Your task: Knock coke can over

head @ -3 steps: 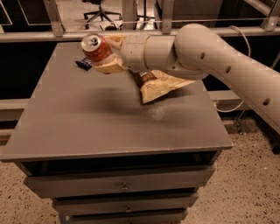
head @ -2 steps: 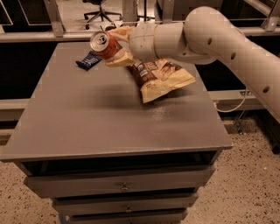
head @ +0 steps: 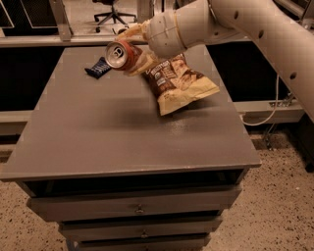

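Note:
The red coke can point(head: 119, 54) is held in the air above the back of the grey table point(head: 98, 147). It is tipped on its side, with its silver top facing the camera. My gripper point(head: 133, 49) is shut around the can's body, with tan fingers point(head: 141, 62) above and below it. The white arm reaches in from the upper right. The can's shadow lies on the tabletop below it.
A tan-and-brown chip bag point(head: 179, 83) lies on the table just right of the can, partly under my wrist. A small dark blue packet point(head: 98, 67) lies at the back left. Drawers point(head: 140, 208) are under the tabletop. An office chair point(head: 113, 10) stands behind.
My arm has moved right and towards the camera with the can in its grip. The can has tipped further, so its top faces the camera more. The chip bag and blue packet have stayed put.

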You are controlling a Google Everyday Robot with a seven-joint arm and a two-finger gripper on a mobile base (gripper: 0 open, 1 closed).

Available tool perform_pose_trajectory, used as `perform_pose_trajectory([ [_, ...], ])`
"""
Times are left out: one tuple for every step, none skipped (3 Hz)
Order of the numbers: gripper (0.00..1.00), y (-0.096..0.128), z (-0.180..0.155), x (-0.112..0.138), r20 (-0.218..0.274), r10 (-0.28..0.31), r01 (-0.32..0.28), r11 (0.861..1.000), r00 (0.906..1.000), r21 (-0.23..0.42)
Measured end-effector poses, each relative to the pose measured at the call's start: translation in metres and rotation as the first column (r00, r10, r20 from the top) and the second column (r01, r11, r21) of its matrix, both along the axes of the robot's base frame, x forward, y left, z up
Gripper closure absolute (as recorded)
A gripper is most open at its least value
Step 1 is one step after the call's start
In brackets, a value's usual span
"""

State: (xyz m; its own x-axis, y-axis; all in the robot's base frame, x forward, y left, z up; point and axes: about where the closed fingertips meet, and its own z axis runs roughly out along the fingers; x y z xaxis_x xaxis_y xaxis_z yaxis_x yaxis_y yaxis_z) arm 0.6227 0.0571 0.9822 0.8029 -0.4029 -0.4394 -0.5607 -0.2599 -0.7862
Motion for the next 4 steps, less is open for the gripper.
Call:
perform_pose_trajectory([
  [1.00, 0.005, -0.019, -0.046, -0.010, 0.193, -0.191, 0.963, 0.9811, -0.192],
  [1.00, 0.007, -0.037, -0.072, -0.029, 0.267, -0.263, 0.910, 0.9631, -0.320],
  [1.00, 0.010, -0.050, -0.080, -0.013, 0.287, -0.266, 0.866, 0.9577, -0.423],
  [1.00, 0.016, -0.070, -0.073, 0.048, 0.245, -0.182, 0.827, 0.9684, -0.532],
])
